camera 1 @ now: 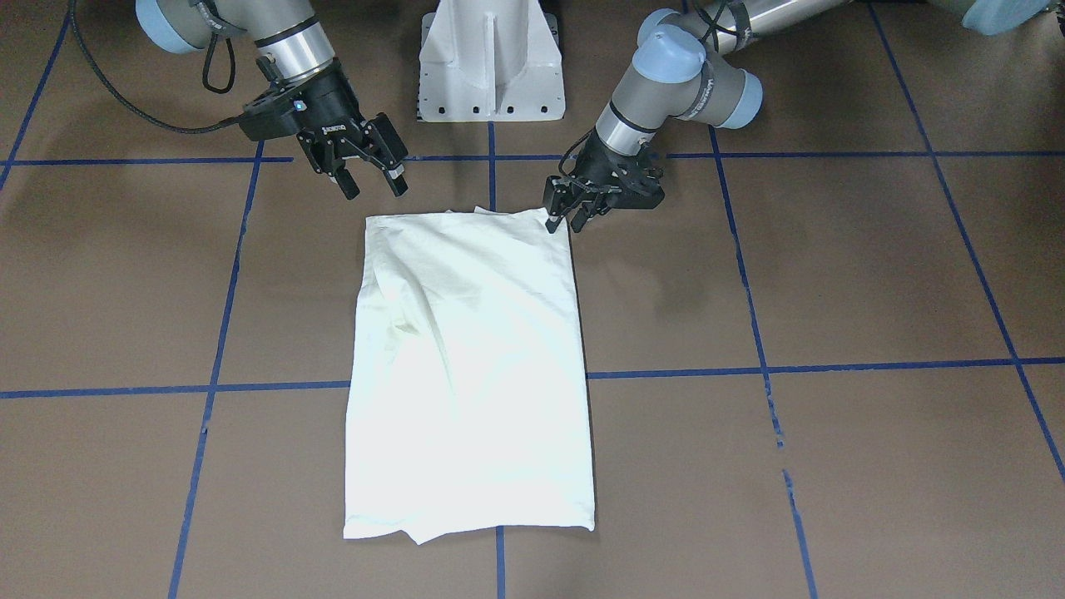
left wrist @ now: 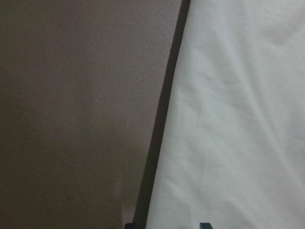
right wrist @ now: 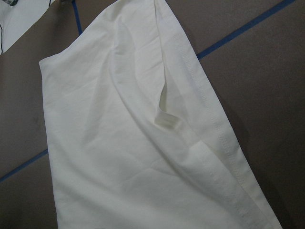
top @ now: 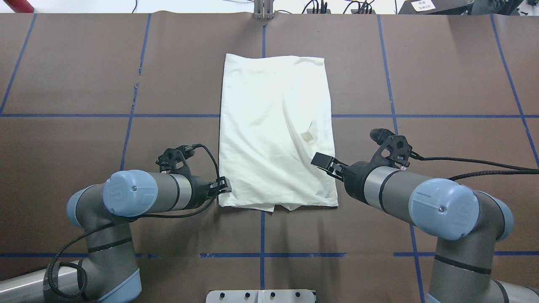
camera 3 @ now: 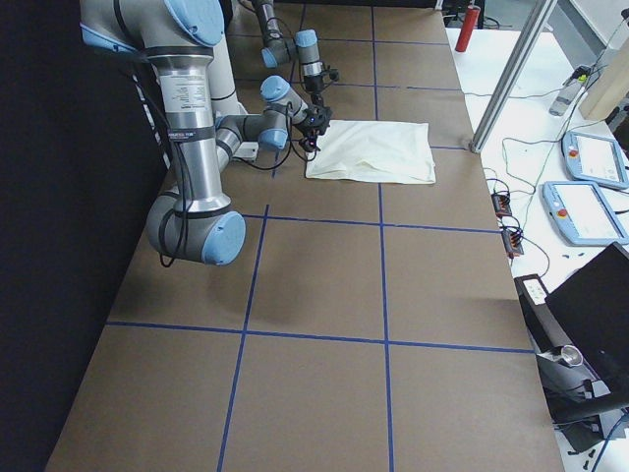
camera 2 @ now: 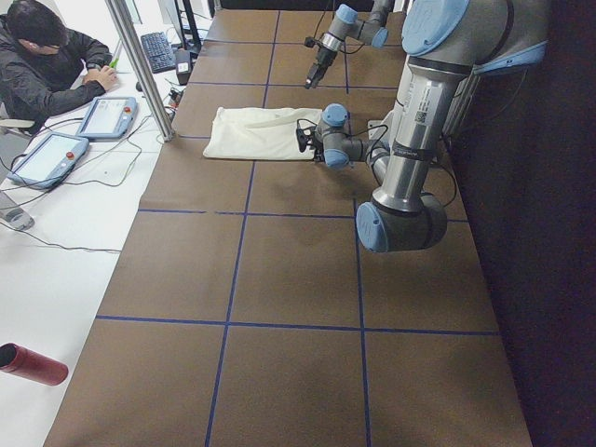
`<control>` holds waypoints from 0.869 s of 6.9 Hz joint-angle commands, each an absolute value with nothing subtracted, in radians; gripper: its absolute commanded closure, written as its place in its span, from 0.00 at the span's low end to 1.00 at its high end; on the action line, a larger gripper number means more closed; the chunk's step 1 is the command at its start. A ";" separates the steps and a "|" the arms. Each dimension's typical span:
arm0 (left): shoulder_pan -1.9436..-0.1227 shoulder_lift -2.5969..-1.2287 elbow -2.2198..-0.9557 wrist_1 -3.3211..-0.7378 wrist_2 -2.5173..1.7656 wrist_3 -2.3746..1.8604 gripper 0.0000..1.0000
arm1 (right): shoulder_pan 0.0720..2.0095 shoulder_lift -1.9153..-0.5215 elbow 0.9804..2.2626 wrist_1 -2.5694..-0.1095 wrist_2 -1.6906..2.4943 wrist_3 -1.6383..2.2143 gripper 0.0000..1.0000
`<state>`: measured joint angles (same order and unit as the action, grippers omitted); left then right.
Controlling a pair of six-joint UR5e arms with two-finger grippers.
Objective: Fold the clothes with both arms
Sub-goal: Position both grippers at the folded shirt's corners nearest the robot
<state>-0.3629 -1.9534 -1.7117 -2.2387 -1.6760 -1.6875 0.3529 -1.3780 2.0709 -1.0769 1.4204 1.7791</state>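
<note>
The clothes are one cream shirt (camera 1: 474, 358) (top: 273, 126), folded into a long rectangle with its plain side up on the brown table. My left gripper (camera 1: 566, 220) (top: 225, 187) is low at the shirt's near left corner and open. In the left wrist view its two fingertips straddle the edge of the shirt (left wrist: 238, 119). My right gripper (camera 1: 374, 185) (top: 324, 162) hangs open above the near right corner, holding nothing. The right wrist view shows most of the shirt (right wrist: 119, 143), with no fingers in it.
The white pedestal base (camera 1: 491, 66) stands just behind the shirt's near edge. Blue tape lines (top: 261, 255) cross the table. In the exterior left view a person (camera 2: 47, 56) sits at a side bench with pendants (camera 2: 107, 116) beyond a metal post (camera 2: 140, 65).
</note>
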 commanded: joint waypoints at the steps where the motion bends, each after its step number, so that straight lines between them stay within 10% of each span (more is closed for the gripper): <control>1: -0.341 -1.956 -1.710 -2.235 -1.675 -1.689 0.46 | 0.353 -1.379 2.071 -1.077 1.414 1.779 0.03; 4: -0.318 -1.959 -1.712 -2.237 -1.674 -1.703 0.46 | 0.353 -1.381 2.069 -1.077 1.413 1.781 0.03; 6: -0.318 -1.959 -1.716 -2.237 -1.661 -1.712 0.77 | 0.353 -1.381 2.068 -1.077 1.413 1.781 0.03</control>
<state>-0.3189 -1.9584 -1.7138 -2.2365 -1.6698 -1.7045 0.3528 -1.3805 2.0689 -1.0769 1.4129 1.7809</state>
